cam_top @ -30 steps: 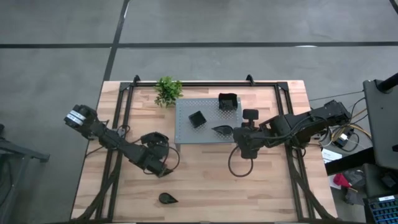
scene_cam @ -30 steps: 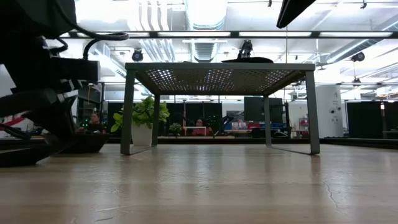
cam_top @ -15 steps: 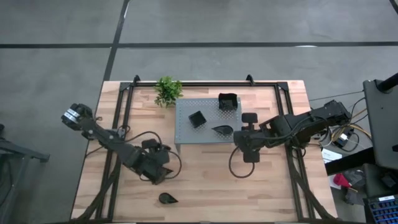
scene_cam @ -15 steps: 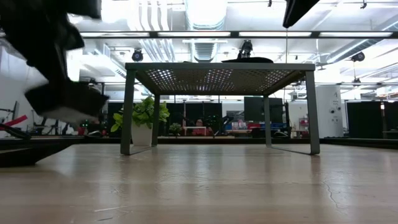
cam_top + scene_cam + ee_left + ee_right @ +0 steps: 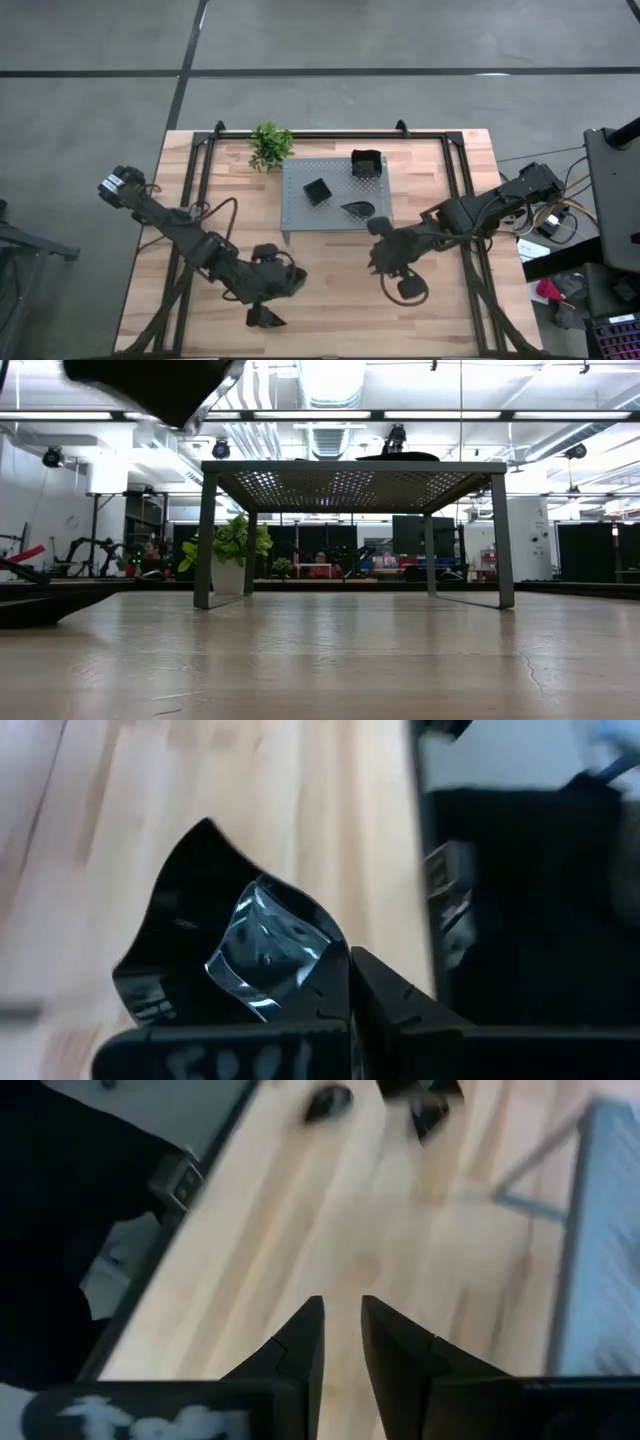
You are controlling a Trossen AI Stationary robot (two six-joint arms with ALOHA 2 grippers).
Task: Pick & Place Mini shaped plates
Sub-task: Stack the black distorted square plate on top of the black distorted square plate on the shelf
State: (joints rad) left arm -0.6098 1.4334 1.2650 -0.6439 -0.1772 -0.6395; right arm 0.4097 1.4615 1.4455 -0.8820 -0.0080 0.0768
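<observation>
The left gripper (image 5: 266, 316) is hanging high over the lower left of the surface (image 5: 330, 300) in the high view, right above a teardrop-shaped plate (image 5: 267, 319) lying near the front edge. In the left wrist view another glossy black plate (image 5: 225, 945) is filling the middle of the frame, held between the gripper's dark fingers (image 5: 385, 1000).

The right gripper (image 5: 380, 258) is hovering over bare wood right of centre in the high view, just below the lower right corner of the grey perforated stand (image 5: 300, 210). In the right wrist view its fingers (image 5: 305, 1345) are sitting close together with only a narrow gap between them, holding nothing, wood showing beyond them.

On the stand three more black plates are resting: a small square plate (image 5: 317, 191) left of centre, a larger square plate (image 5: 365, 164) at the upper right corner, and a teardrop plate (image 5: 357, 209) near the lower right edge. A small green plant (image 5: 269, 146) is standing just off the stand's upper left corner.

In the low view the stand (image 5: 355, 468) is spanning the middle of the frame, with the plant (image 5: 228, 550) behind its left leg.
</observation>
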